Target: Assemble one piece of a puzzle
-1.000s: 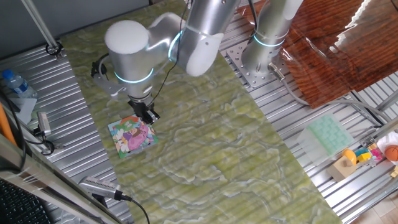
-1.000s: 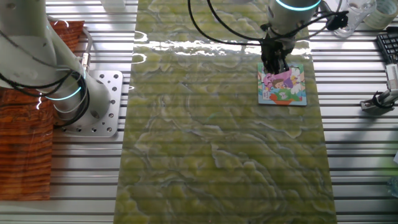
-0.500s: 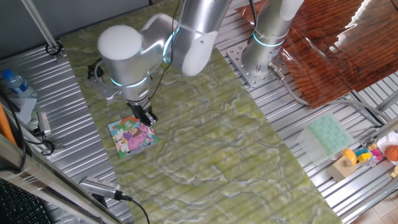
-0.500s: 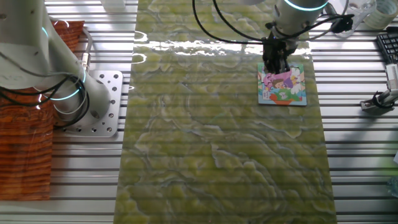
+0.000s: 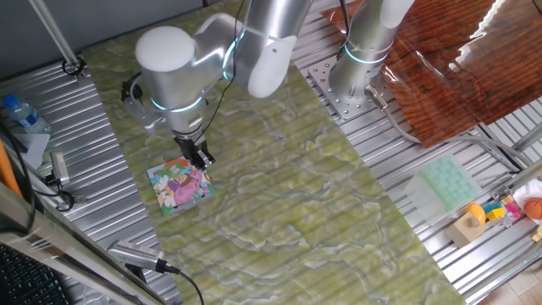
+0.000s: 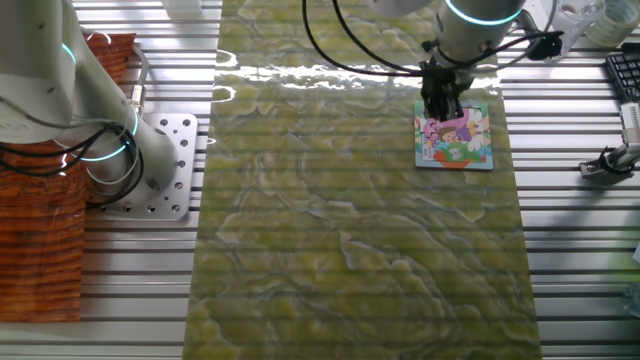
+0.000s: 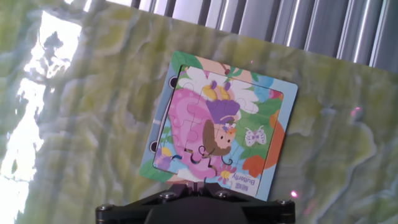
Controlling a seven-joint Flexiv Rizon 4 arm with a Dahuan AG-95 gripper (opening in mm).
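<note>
- fingers: the gripper (image 5: 201, 159) hangs just above the puzzle (image 5: 179, 185), at its edge nearest the arm; the fingers are closed.
- the piece: not separately distinguishable; the picture on the puzzle (image 7: 219, 124) looks complete, so it is probably seated already.
- handling (judged): thin, light, stiff card; slides easily on the green mat (image 6: 350, 230); best pinched by opposite edges.
- writing: "butterfly", seen upside down at the puzzle's lower border.
</note>
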